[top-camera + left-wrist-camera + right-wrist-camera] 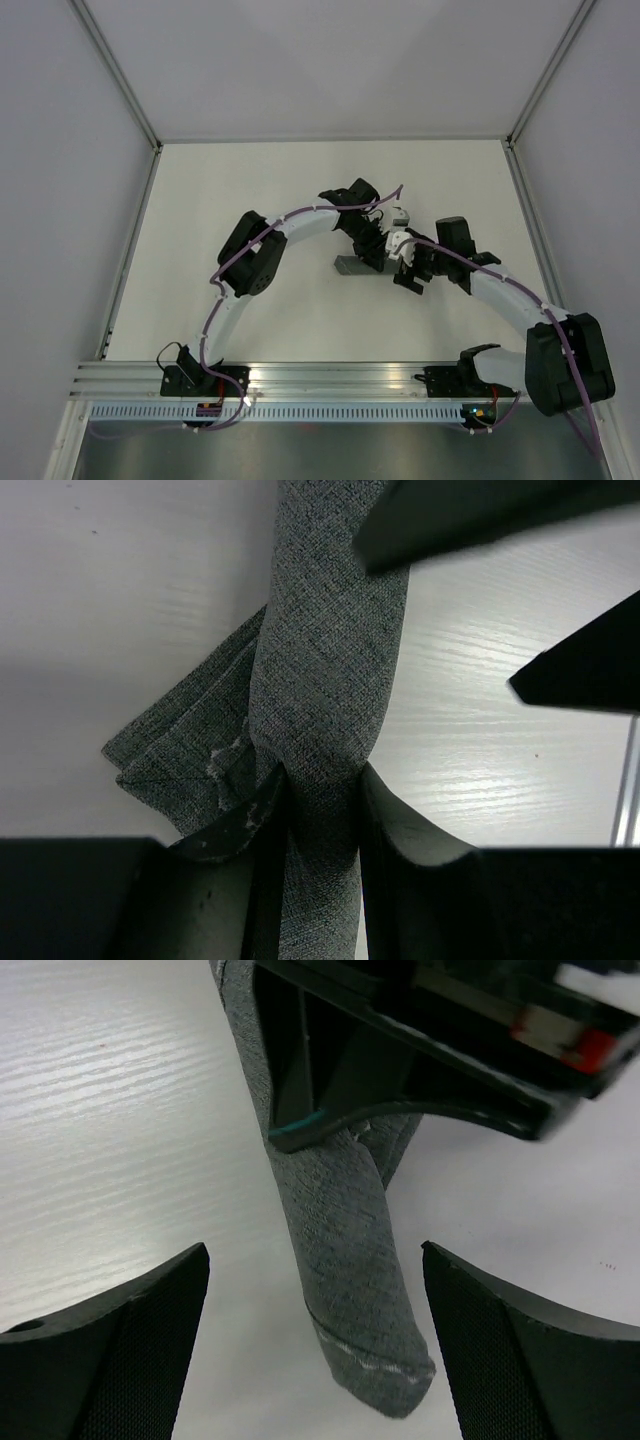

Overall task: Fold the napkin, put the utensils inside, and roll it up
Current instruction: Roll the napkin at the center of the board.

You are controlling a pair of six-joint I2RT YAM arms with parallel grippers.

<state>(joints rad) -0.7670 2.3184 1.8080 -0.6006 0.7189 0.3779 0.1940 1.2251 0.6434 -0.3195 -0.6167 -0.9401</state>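
The napkin [350,265] is a dark grey rolled tube lying on the white table [250,200] between the two arms. In the left wrist view the roll [325,650] runs up between my left gripper's [322,780] jaws, which are shut on it, and a loose folded corner [180,750] sticks out to the left. In the right wrist view the roll's end [360,1310], with its pale stitched line, lies between the wide-apart fingers of my right gripper [312,1260], which is open and touches nothing. The utensils are hidden.
Grey walls [60,200] close in the table on the left, back and right. An aluminium rail [330,375] carrying the arm bases runs along the near edge. The left gripper's body [420,1050] hangs over the roll just beyond my right fingers.
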